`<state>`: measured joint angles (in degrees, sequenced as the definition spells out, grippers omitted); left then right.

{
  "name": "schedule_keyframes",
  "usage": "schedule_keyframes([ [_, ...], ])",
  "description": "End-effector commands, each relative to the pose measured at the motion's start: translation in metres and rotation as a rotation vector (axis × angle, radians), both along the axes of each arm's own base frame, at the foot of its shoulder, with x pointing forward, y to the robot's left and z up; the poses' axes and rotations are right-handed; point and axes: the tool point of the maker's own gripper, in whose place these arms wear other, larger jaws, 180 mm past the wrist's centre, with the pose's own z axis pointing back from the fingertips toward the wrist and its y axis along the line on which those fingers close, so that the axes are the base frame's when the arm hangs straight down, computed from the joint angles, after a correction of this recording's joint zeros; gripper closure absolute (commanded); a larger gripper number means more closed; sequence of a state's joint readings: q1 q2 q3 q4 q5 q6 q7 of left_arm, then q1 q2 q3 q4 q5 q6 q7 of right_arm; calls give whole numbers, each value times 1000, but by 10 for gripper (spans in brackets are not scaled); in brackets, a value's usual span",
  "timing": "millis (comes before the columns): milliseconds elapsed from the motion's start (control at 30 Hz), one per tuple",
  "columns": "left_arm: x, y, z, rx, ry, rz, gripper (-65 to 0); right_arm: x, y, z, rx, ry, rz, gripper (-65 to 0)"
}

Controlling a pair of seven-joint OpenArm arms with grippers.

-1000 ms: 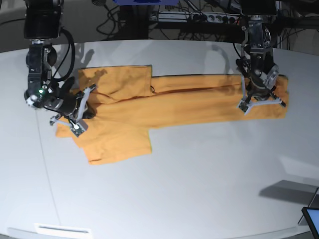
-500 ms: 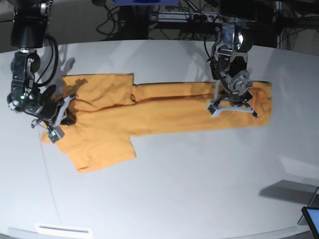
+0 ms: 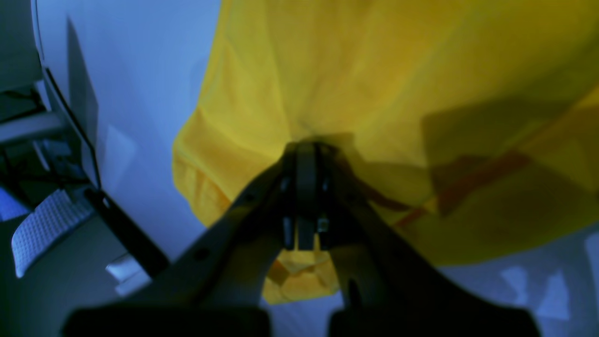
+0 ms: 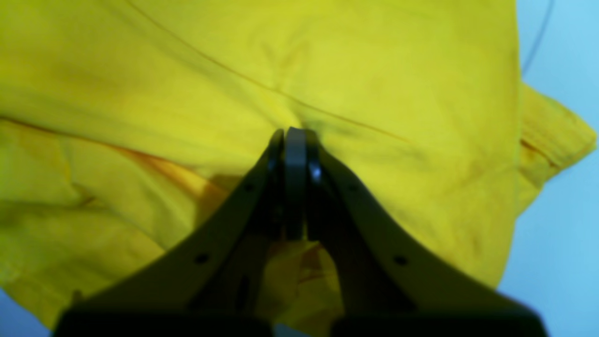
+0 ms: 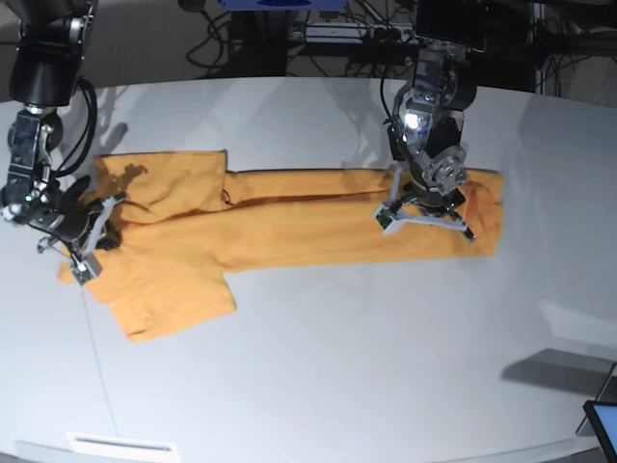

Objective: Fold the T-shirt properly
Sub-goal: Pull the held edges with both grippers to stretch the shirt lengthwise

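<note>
**Both grippers clamped on shirt, cloth stretched across table**

While both arms hold their grippers above the smooth pale grey tabletop (image 5: 318, 386), the soft orange-yellow short-sleeved cotton T-shirt (image 5: 289, 217) stretches out as a long folded band running left to right in the base view. One sleeve (image 5: 174, 294) flares toward the near edge at that view's left; the other sleeve (image 5: 178, 174) lies flat above it.

Left gripper (image 5: 424, 214), on the base view's right, has its dark angular fingers (image 3: 262, 201) pressed together, pinching a bunched ridge of fabric near the hem end. Cloth puckers into radiating creases at the tips; a small wad sticks out below them.

Right gripper (image 5: 92, 241), base view's left, is likewise squeezed tight on cloth near the sleeve end. Its wrist view shows a thin stitched seam (image 4: 262, 84) crossing just above the tips and a ribbed cuff edge (image 4: 557, 135) at right.

Dark looped mark (image 5: 227, 198) near the collar fold, possibly a label; too small to tell.
</note>
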<state>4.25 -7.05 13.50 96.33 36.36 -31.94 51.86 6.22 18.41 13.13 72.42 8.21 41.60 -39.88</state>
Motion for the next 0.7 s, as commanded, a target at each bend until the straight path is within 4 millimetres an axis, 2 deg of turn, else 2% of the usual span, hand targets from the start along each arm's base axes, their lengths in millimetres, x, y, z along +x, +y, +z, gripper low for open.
schedule_keyframes([
  [0,4,2,6,3,-15,-2,0,-35,-41,-26,-199,189,-32,0],
  [133,5,10,7,28,-15,-9,0,-34,-43,-25,-198,185,-39,0],
  [200,6,13,8,30,-18,-5,0,-35,-53,-21,-193,177,-77,0],
  [467,9,9,13,27,-32,-13,0,-35,-66,-17,-203,173,-105,0],
  [667,17,8,34,20,-97,-13,0,-33,-66,-14,-203,160,-107,0],
])
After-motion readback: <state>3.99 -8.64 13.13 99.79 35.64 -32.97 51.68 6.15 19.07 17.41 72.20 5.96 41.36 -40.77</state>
